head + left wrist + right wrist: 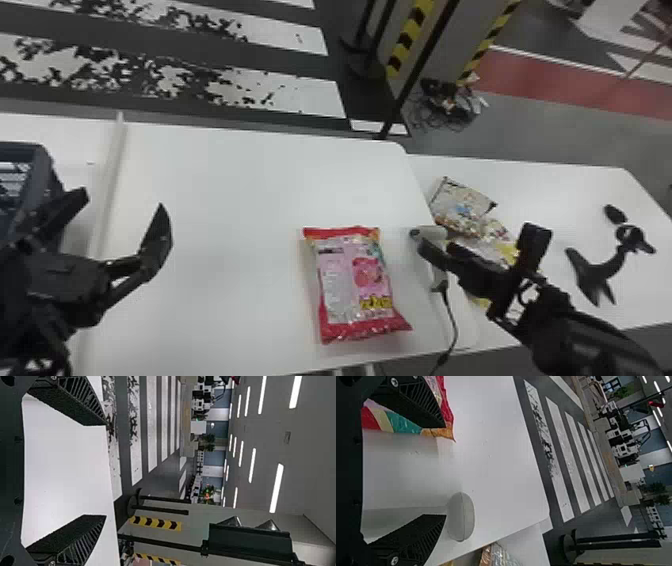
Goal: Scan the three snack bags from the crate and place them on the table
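Red-pink snack bag (356, 280) on white tabletop (225, 200), scanner (434, 234) beside bag, left end effector (122, 200) open, right end effector (479, 240) open by scanner

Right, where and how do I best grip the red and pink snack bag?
Across the middle, I'd say, from above: the bag lies flat on the table, longer than it is wide, so squeezing its long sides needs less opening.
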You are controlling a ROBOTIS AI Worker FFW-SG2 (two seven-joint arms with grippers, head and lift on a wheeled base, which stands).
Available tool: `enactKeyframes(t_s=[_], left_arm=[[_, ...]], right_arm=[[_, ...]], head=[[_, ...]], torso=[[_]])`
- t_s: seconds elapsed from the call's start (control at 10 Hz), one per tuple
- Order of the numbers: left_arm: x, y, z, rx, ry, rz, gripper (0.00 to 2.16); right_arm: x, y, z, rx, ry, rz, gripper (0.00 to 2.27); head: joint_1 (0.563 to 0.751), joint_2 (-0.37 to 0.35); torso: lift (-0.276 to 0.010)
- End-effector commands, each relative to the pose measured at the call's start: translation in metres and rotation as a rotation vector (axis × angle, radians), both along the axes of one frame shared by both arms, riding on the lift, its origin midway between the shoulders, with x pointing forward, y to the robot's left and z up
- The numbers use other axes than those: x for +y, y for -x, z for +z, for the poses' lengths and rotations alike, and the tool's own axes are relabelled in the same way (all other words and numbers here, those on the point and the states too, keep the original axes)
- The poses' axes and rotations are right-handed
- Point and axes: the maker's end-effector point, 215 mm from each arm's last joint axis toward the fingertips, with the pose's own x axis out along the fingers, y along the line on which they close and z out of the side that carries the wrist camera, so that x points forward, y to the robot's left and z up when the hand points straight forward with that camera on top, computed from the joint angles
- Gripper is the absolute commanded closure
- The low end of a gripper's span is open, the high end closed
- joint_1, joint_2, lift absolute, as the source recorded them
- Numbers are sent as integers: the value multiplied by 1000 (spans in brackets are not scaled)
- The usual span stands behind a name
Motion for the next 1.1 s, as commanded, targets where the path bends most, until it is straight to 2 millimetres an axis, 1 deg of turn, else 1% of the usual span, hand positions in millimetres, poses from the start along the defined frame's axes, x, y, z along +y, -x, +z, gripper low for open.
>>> enactKeyframes(t_s=[0.0,0.1,0.2,0.3,0.5,0.7,1.0], left_arm=[[0,0,1,-2,0,0,33],[-1,0,2,-5,0,-2,33],[0,0,1,-1,1,-1,33],[0,-2,1,-3,1,0,33],[1,-4,1,-6,-2,-4,33],[2,-6,0,-4,-1,-5,33],[7,-7,-4,2,-8,1,33]], right_arm=[[33,22,5,93,-171,33,60],[54,37,3,164,-272,66,60],[75,45,8,195,-365,113,63],[84,45,9,208,-403,135,73],[106,48,-15,290,-415,187,73],[122,38,-36,301,-369,236,73],[138,23,-49,301,-293,292,73]], head=[[695,-350],[695,-350],[695,-350],[695,-350],[695,-335],[695,-310],[695,-268]], torso=[[-62],[-62],[-62],[-62],[-62],[-62],[-62]])
